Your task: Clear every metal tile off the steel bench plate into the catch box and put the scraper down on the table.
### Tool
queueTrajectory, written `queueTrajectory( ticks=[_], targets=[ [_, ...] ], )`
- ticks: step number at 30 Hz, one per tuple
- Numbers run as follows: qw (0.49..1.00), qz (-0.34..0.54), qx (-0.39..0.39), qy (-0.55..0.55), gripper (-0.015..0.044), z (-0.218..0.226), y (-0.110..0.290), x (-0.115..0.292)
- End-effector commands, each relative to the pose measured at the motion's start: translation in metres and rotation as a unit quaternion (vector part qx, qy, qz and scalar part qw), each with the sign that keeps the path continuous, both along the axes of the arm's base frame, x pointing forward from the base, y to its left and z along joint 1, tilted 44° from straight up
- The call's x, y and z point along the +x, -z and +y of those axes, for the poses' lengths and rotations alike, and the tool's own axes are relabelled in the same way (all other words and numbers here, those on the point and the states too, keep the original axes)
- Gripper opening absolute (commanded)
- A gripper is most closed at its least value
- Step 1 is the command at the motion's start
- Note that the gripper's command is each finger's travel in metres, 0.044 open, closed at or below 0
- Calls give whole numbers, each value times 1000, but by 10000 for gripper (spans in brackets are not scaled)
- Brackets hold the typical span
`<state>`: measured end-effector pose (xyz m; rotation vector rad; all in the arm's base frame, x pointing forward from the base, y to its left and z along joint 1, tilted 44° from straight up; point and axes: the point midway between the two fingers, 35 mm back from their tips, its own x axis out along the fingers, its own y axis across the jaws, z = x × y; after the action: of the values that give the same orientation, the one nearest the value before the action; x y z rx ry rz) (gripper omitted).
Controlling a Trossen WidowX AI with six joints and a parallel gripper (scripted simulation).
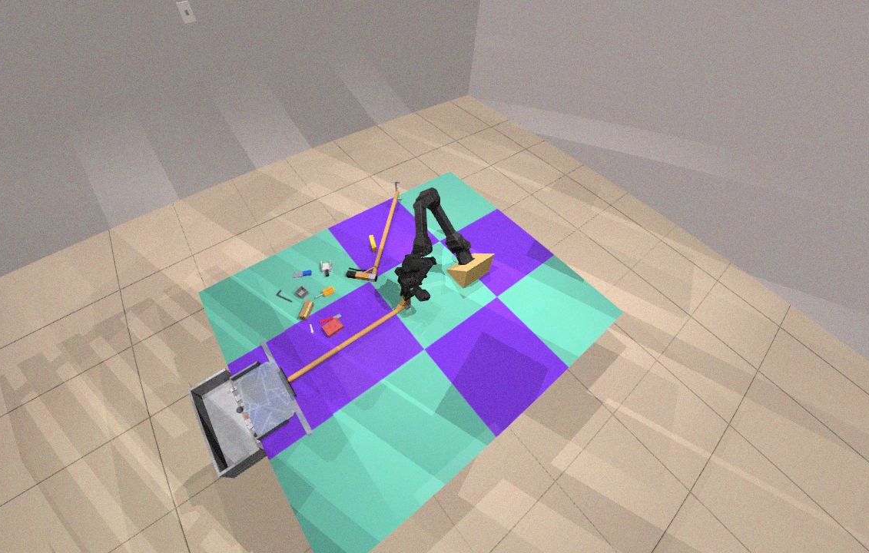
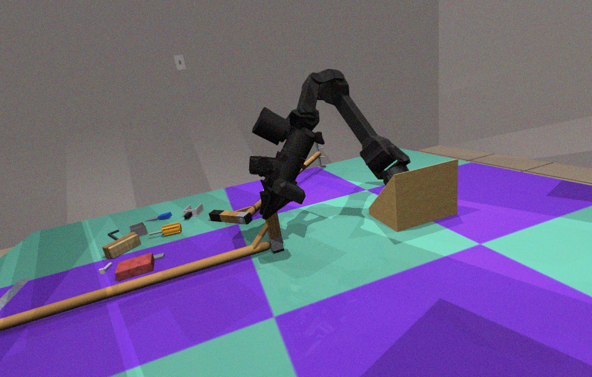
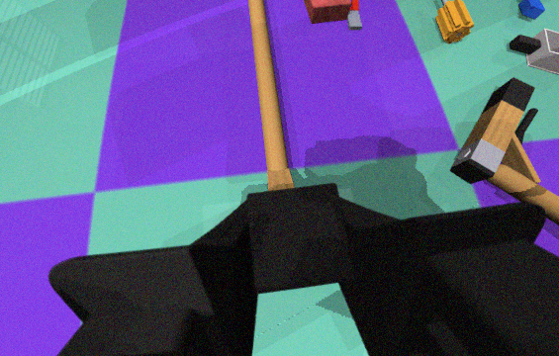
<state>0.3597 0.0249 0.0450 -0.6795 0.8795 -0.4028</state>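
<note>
My gripper [image 1: 408,296] [image 2: 271,210] [image 3: 285,196] is shut on the upright wooden grip at the near end of the long scraper. The scraper's orange pole [image 1: 341,347] [image 2: 124,286] [image 3: 266,99] lies low across the checked table toward the steel bench plate [image 1: 263,401]. Its dark blade [image 1: 285,383] stands across the near edge of the plate. The plate's surface looks bare. Several small metal tiles [image 1: 239,409] lie in a row just inside the grey catch box [image 1: 202,419] at the plate's far end. In the wrist view the plate and box are out of frame.
A second long-handled tool [image 1: 386,230] [image 2: 231,216] [image 3: 494,133] with a block head [image 1: 362,273] lies on the right in the wrist view. A wooden wedge [image 1: 470,268] [image 2: 417,197] stands by the arm's base. A red block [image 1: 331,328] [image 2: 134,266], wooden block [image 1: 304,309], screwdrivers and bracket [image 3: 553,51] lie beside the pole.
</note>
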Motion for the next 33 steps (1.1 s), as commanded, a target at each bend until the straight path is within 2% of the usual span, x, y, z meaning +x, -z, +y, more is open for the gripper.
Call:
queueTrajectory(
  ticks=[1,33],
  targets=[
    [1000,-6,2,-3,0,2,-3,9],
    [1000,-9,0,-2,0,1,-2,61]
  ],
)
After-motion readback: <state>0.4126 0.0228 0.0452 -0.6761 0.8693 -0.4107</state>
